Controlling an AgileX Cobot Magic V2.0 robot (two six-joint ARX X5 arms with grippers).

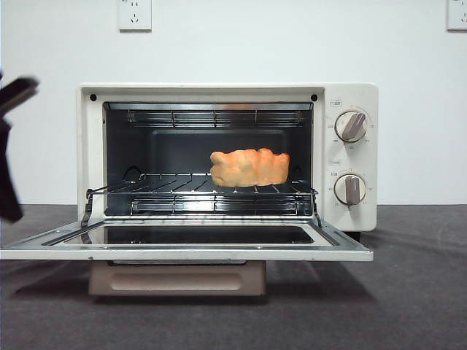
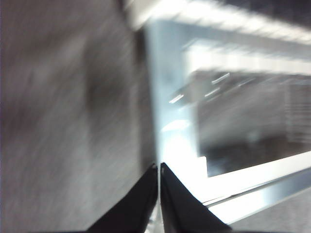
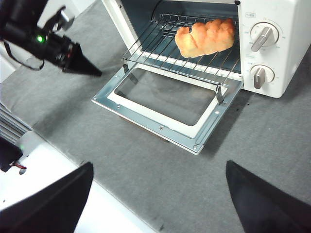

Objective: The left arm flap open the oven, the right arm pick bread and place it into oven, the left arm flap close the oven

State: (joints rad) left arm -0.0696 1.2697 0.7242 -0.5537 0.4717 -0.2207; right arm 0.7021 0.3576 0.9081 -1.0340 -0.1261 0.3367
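Note:
The cream-white oven (image 1: 219,92) stands open, its door (image 1: 182,253) folded down flat. The golden-orange bread (image 1: 249,168) lies on the wire rack (image 1: 175,187) inside, toward the knob side; it also shows in the right wrist view (image 3: 204,38). My left gripper (image 3: 96,72) is shut and empty, hovering just off the door's left corner; its own blurred view shows the jaws (image 2: 159,167) pressed together beside the door's bright frame (image 2: 180,145). In the front view it is a dark shape (image 1: 9,153) at the left edge. My right gripper (image 3: 159,164) is open and empty, held back above the table in front of the oven (image 3: 286,58).
Two beige knobs (image 1: 352,126) sit on the oven's right panel. The dark grey table (image 1: 408,292) runs in front and to both sides. A white wall with sockets (image 1: 134,14) is behind. A white table edge (image 3: 58,160) shows in the right wrist view.

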